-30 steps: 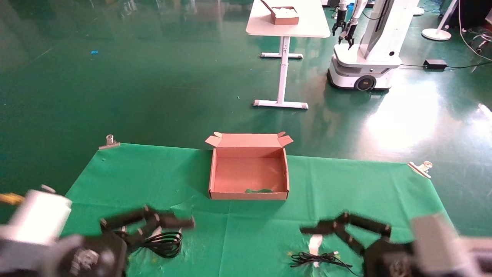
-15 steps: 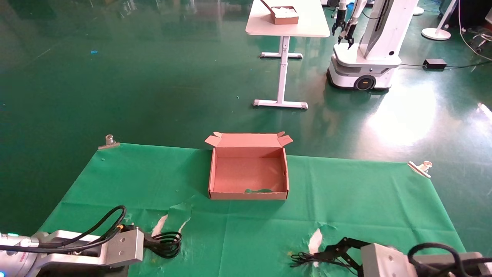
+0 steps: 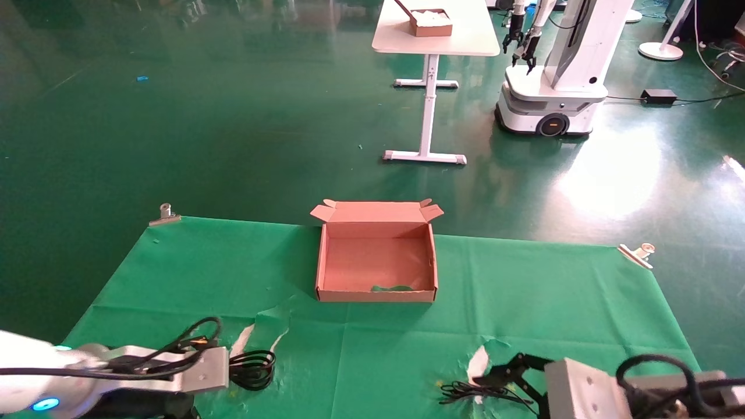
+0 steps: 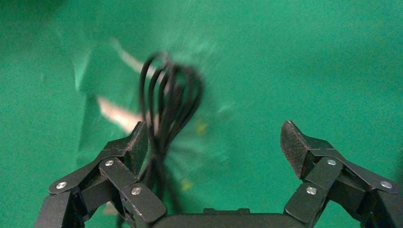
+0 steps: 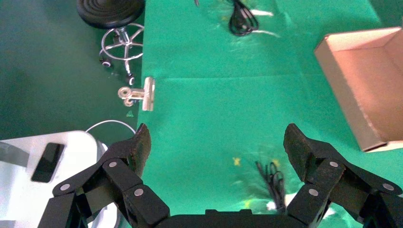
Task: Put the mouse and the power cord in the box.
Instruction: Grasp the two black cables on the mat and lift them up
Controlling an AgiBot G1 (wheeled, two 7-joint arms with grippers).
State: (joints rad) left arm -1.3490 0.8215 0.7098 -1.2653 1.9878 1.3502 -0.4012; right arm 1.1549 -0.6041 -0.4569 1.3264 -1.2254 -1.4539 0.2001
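The box (image 3: 376, 262) stands open and empty in the middle of the green cloth, also seen in the right wrist view (image 5: 361, 90). The power cord (image 3: 253, 369) lies in black loops at the near left. My left gripper (image 4: 214, 130) hangs open just above it, with the cord (image 4: 168, 102) running beside one finger (image 4: 135, 145). At the near right, my right gripper (image 3: 495, 378) is open (image 5: 217, 133) over a thin black wire bundle (image 3: 465, 393) (image 5: 273, 183). The mouse itself is hidden.
Metal clips (image 3: 166, 214) (image 3: 637, 254) hold the cloth's far corners; another clip (image 5: 140, 94) shows at the near edge. The cloth is torn, with white patches (image 3: 478, 364) near the wire. A white table (image 3: 433, 35) and another robot (image 3: 553, 87) stand far behind.
The left arm has swung from nearly level, fingers pointing toward the box, to pointing down at the cloth over the cord loops; the right has turned only a little and still slants over the thin wire.
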